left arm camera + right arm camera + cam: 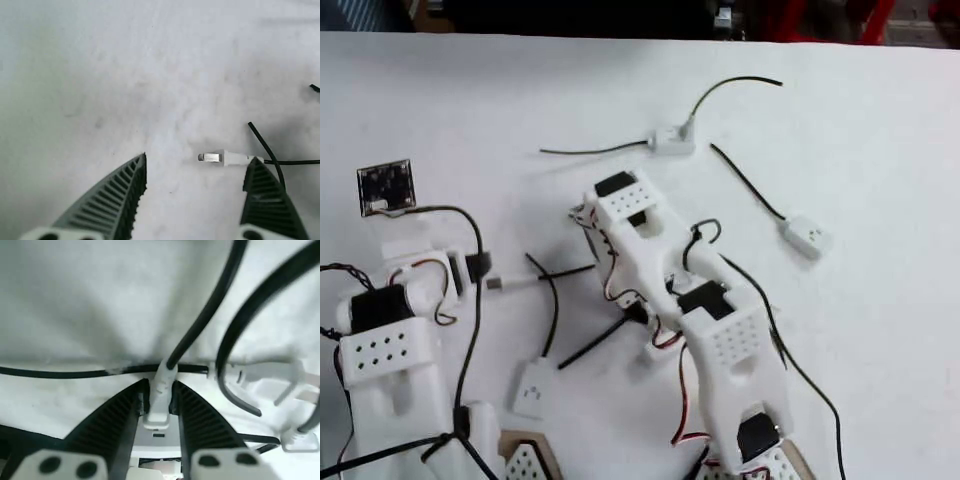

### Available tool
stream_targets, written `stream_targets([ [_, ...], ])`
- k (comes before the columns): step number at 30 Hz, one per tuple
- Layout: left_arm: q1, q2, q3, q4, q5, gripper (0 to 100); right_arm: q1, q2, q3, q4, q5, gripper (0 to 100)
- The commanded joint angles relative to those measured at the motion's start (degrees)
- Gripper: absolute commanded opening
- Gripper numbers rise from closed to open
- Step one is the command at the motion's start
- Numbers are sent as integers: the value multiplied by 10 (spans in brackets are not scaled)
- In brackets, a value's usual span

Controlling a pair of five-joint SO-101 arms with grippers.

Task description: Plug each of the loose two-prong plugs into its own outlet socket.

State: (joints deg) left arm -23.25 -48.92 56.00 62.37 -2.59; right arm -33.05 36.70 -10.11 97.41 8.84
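My left gripper (198,160) is open just above the table. A loose white two-prong plug (222,158) on a black cable lies between its fingers, close to one fingertip (256,167). In the high view this plug (505,283) lies beside the left gripper (475,268). My right gripper (159,386) is shut on another white plug (160,395), whose black cable rises away from it. A pale socket block (157,434) sits right under that plug. A loose white socket (533,388) lies at the front, another socket (806,236) at the right.
A plug and socket pair (670,140) lies joined at the back of the table. A small black circuit board (386,187) sits at the left. Black cables cross the table (880,120) around the right arm (720,340), which stretches over the middle.
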Motion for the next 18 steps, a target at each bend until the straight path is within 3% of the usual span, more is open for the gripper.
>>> stream_targets([
  [1,-2,-13,-3,-11,0,309,7,-1,-12,8,0,42],
  [8,-1,-13,-2,-16,0,309,7,-16,-42,10,0,15],
  [18,-1,-13,-2,-15,0,309,4,-229,-11,8,0,15],
])
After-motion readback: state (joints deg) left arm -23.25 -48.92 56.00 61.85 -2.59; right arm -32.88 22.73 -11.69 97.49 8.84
